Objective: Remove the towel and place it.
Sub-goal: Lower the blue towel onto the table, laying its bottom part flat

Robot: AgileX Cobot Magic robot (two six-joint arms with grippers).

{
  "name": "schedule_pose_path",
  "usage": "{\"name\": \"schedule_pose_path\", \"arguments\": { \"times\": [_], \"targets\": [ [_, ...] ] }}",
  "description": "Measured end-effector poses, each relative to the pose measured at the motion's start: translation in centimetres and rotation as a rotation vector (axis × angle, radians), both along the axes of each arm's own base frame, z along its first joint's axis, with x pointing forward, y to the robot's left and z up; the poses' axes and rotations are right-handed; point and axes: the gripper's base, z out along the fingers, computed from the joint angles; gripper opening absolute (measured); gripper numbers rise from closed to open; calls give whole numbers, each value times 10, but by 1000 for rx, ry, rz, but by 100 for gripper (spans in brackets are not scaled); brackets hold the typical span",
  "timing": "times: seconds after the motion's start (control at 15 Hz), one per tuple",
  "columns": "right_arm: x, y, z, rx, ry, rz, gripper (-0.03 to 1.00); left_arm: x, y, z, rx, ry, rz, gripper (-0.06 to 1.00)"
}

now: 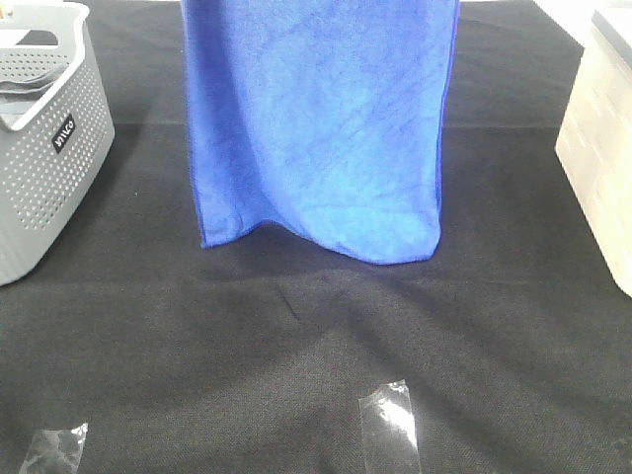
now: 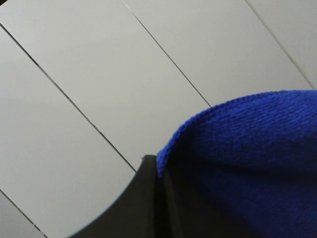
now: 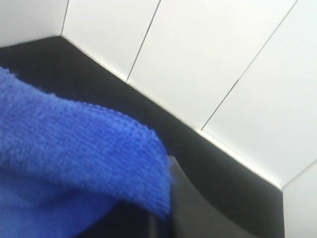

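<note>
The bright blue towel (image 1: 316, 128) hangs spread out flat over the middle of the black table, its top edge above the frame. Its lower hem is close to the cloth at the back; I cannot tell if it touches. Neither gripper shows in the exterior high view. In the left wrist view the towel (image 2: 247, 158) bulges out of my left gripper's dark fingers (image 2: 153, 198), which are closed on its edge. In the right wrist view the towel (image 3: 74, 163) folds over my right gripper's dark fingers (image 3: 171, 213), also closed on it.
A grey perforated basket (image 1: 39, 138) stands at the left edge of the black tablecloth (image 1: 296, 346). A white box (image 1: 602, 148) stands at the right edge. Two pieces of clear tape (image 1: 390, 425) (image 1: 54, 449) are stuck near the front. Both wrist views face white wall panels.
</note>
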Motion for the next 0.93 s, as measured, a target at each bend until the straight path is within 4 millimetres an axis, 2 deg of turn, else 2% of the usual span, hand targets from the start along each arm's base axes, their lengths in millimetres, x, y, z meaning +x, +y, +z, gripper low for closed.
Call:
{"name": "schedule_pose_path", "arguments": {
  "times": [0.27, 0.4, 0.47, 0.53, 0.67, 0.8, 0.93],
  "targets": [
    [30, 12, -6, 34, -210, 11, 0, 46, 27, -17, 8, -41, -85, 0],
    [42, 18, -11, 47, -287, 20, 0, 70, 33, -21, 28, -96, -142, 0],
    [48, 21, -16, 50, -314, 24, 0, 86, 35, -25, 39, -119, -144, 0],
    [65, 23, -31, 43, -341, 23, 0, 116, 34, -36, 46, -159, -131, 0],
    [88, 17, -45, 33, -343, -5, 0, 140, 30, -42, 41, -226, -125, 0],
    [105, 1, -47, 47, -358, -47, 0, 161, 25, -54, 38, -300, -126, 0],
    [110, -9, -43, 61, -379, -68, 0, 167, 24, -54, 19, -368, -118, 0]
  ]
}}
